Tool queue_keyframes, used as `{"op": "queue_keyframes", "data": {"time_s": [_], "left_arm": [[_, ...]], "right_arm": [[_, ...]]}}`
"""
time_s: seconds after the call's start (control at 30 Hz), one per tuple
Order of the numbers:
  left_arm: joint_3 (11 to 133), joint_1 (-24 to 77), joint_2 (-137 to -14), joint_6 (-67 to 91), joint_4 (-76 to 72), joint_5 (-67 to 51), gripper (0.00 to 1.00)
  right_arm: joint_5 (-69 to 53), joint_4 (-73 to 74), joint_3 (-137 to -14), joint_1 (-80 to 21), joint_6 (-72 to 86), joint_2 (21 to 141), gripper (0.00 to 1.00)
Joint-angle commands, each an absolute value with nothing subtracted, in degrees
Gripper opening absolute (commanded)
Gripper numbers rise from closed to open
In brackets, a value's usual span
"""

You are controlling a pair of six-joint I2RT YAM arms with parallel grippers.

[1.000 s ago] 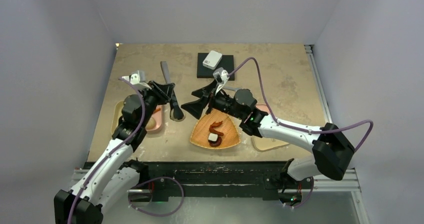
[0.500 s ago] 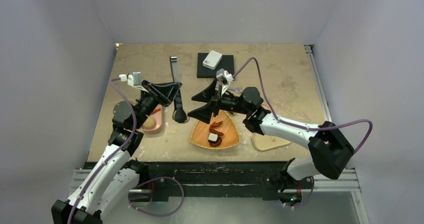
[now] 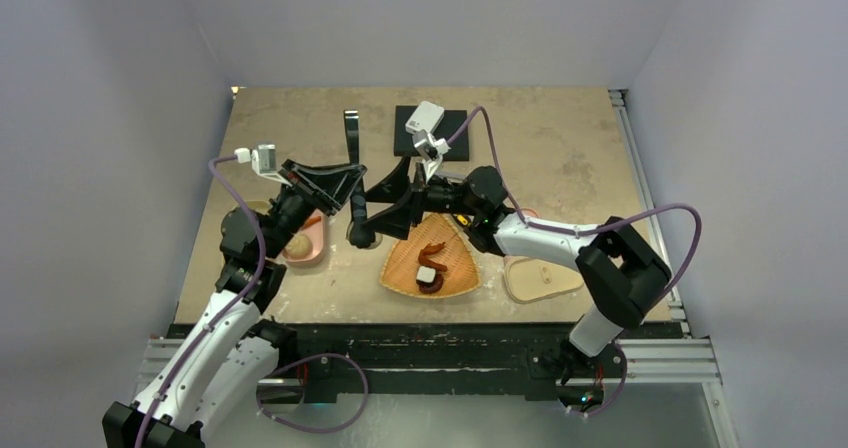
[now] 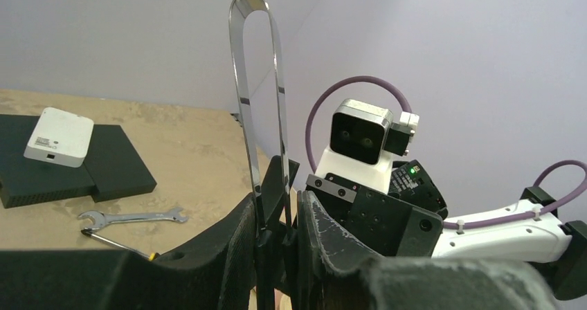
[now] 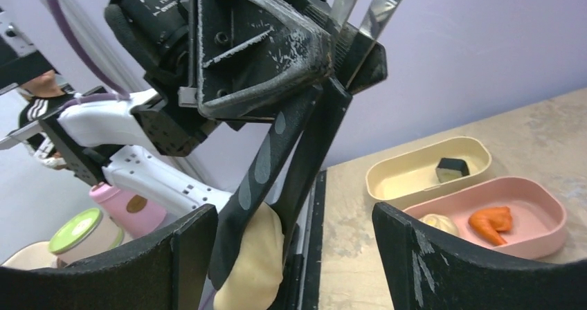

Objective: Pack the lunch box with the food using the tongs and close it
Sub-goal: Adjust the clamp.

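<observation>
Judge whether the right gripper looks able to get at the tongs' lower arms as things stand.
Probably yes. The right gripper stands open, one finger on either side of the dark lower arms of the tongs. The left gripper clamps them higher up, leaving that lower part free.

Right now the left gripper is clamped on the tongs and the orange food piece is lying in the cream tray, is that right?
Not quite. The left gripper does clamp the tongs, but the orange food piece lies in the pink tray, not the cream tray; the right wrist view shows it.
</observation>
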State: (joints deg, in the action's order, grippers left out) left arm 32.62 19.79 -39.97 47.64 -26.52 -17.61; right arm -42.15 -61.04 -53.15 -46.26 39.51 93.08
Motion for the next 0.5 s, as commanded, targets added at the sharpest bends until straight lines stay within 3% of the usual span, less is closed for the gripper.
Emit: {"op": "queue_keyframes", "data": {"time_s": [0.0,0.27,0.47], "left_arm": [[31.22,19.86,-39.16,49.33,-31.8,-19.78,0.24],[28.41,19.86,-38.53,50.52,-36.4,-21.29,0.23],[27.99,19.86,-39.15,51.55,-38.32,-23.73,0.24]], "right_arm": [[-45.26,-70.0,-55.94,-46.82,44.44,94.1,0.84],[-46.32,-72.1,-57.82,-46.85,47.79,95.54,0.73],[-46.39,-71.53,-59.38,-46.85,49.74,96.68,0.39]]}}
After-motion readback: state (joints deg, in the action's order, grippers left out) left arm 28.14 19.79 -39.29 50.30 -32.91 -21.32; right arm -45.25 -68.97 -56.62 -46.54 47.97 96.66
